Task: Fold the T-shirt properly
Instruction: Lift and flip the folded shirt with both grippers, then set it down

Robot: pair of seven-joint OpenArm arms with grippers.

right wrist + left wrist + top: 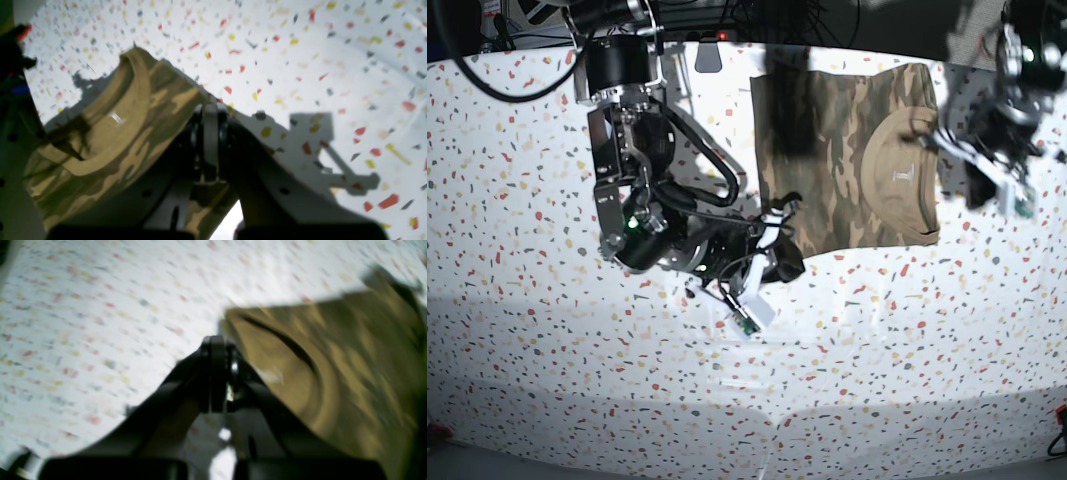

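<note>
Between both grippers' pressed-together jaws, left gripper [218,350] and right gripper [210,115], we pinch nothing; the camouflage-print cloth T-shirt [847,150] lies below on the speckled worktop [547,380].

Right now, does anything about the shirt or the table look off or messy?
Nothing looks damaged or spilled. The T-shirt lies folded into a compact rectangle near the far edge of the speckled table cover, collar side up. Its lower edge looks slightly uneven, and the cover itself shows a few soft creases.

White speckled tabletop [927,350]; dark cables [757,15], seemingly, behind it.
</note>
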